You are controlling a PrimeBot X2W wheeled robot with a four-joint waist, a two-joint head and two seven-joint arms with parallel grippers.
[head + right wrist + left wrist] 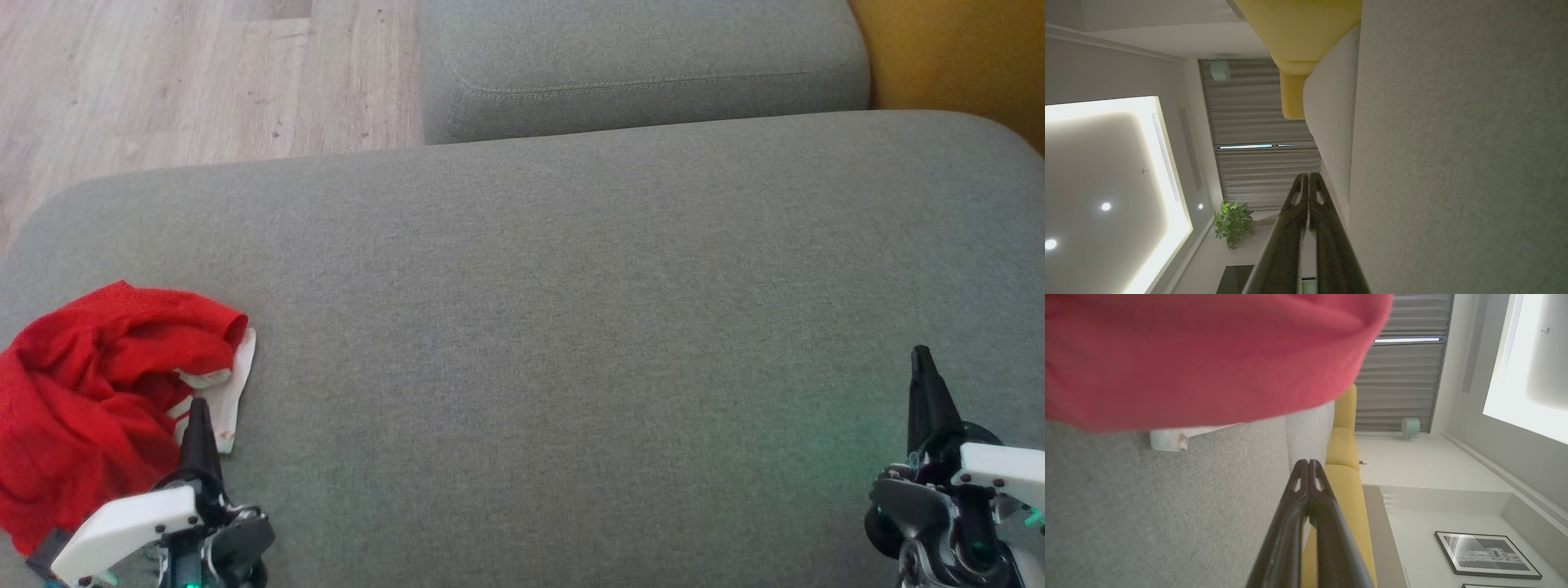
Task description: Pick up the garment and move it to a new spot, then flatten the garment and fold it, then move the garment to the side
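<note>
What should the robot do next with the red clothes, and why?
Probably open the left end effector and nudge it left into the red garment. It is shut and empty, and the garment lies crumpled right beside it on the grey cushion.

In the head view the garment is showing bright red at eight o'clock, with a white strip peeking out at its three o'clock edge. The cushion under it is reading mid-grey with a fine woven fleck; a second cushion at twelve o'clock is matching that grey. The floor at eleven o'clock is showing pale wood grain, and a seat at one o'clock is showing mustard yellow. The left gripper and right gripper are wearing black fingers and white shells, green light glowing at their bases. In the left wrist view the curtains are showing even grey stripes.
</note>
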